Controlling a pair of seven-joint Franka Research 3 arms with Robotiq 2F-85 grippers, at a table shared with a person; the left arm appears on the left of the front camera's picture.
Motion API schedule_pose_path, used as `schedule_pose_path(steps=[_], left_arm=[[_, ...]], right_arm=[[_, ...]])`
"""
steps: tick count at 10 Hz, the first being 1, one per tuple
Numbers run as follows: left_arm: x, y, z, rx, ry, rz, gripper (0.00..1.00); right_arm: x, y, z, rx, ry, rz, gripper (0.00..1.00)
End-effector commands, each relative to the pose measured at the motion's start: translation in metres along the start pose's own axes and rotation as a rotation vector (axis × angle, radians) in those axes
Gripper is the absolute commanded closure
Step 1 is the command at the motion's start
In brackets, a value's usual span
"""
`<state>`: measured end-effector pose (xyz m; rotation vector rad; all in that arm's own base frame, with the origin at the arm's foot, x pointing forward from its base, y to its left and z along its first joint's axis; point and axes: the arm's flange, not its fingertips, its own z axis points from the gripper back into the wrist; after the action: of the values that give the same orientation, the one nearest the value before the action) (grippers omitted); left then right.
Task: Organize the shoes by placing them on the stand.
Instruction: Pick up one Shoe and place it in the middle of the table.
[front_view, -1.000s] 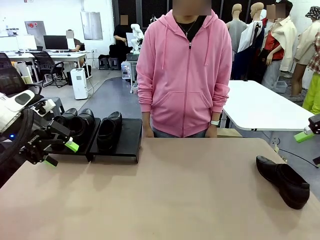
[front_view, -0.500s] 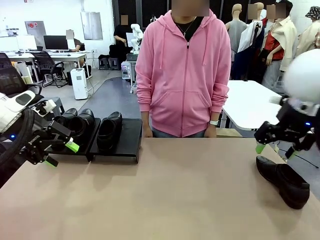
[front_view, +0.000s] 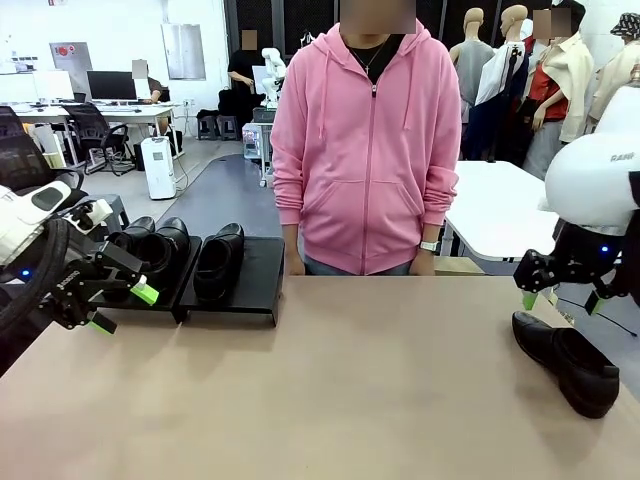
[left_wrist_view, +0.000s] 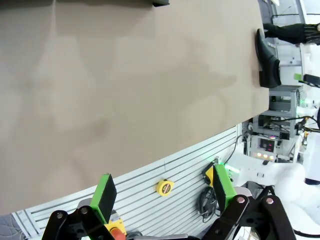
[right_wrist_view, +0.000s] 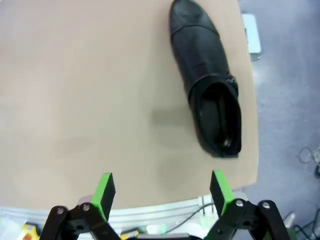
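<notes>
Three black shoes stand side by side on the low black stand at the table's far left. A fourth black shoe lies alone near the right edge, also seen in the right wrist view and far off in the left wrist view. My right gripper hangs open just above and behind that shoe, its green pads apart with nothing between them. Open too, my left gripper hovers at the table's left edge just in front of the stand, with its pads holding nothing.
A person in a pink hoodie stands at the far side, hands down behind the table edge. The broad tan tabletop stretches between the stand and the lone shoe. The shoe lies close to the table's right edge.
My right arm has swung in from the right edge of the picture and now hovers over the lone shoe. The left arm and the shoes have not moved.
</notes>
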<state>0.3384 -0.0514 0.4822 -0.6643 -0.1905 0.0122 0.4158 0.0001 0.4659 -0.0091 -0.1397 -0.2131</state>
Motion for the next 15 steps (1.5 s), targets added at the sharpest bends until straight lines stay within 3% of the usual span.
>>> schedule_pose_path(steps=[1,7,9,10,11,15], left_arm=[[0.001,0.000,-0.002,-0.020,-0.011,-0.005,0.00],[0.001,0.000,-0.002,-0.020,-0.011,-0.005,0.00],[0.001,0.000,-0.002,-0.020,-0.011,-0.005,0.00],[0.001,0.000,-0.002,-0.020,-0.011,-0.005,0.00],[0.001,0.000,-0.002,-0.020,-0.011,-0.005,0.00],[0.001,0.000,-0.002,-0.020,-0.011,-0.005,0.00]], right_arm=[[0.050,-0.013,-0.040,0.003,0.009,-0.040,0.00],[0.078,-0.031,-0.112,0.135,0.201,-0.098,0.00],[0.080,-0.033,-0.123,0.105,0.210,-0.127,0.00],[0.078,-0.031,-0.125,0.085,0.199,-0.121,0.40],[0.078,-0.031,-0.127,0.064,0.182,-0.100,0.99],[0.072,-0.032,-0.128,0.049,0.164,-0.092,1.00]])
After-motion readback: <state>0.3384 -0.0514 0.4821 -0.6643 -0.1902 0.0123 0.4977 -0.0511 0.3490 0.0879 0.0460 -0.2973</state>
